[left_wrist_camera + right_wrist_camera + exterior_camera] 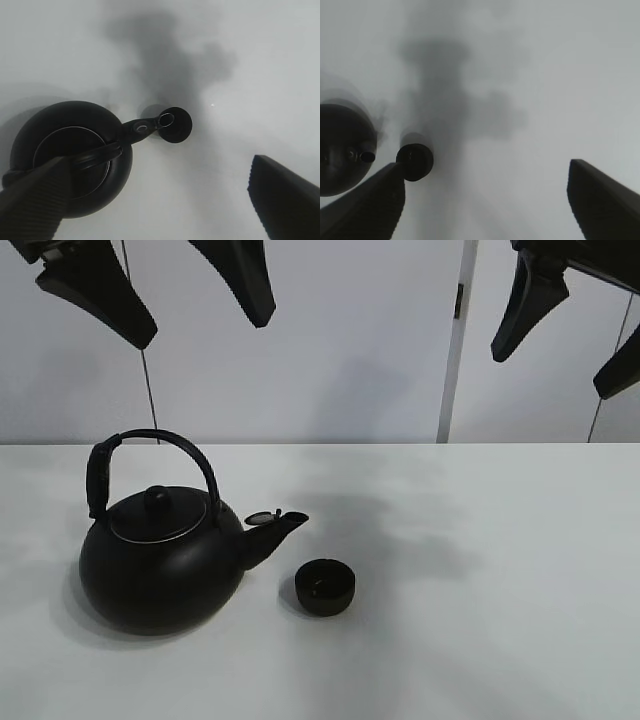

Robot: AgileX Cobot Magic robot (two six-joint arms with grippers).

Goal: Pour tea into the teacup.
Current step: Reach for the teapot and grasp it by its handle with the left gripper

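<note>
A big round black kettle [160,560] with an arched handle stands on the white table at the left, spout pointing right. The small low black teacup [325,587] stands just right of the spout, apart from it. Both show in the left wrist view, the kettle [70,155] and the teacup [176,125], and in the right wrist view, the kettle [342,147] and the teacup [415,161]. My left gripper [170,300] hangs high above the kettle, open and empty [155,200]. My right gripper [575,325] hangs high at the right, open and empty [485,200].
The white table [480,590] stretches to the right of the teacup. A pale wall with a vertical seam [455,340] stands behind the table's back edge.
</note>
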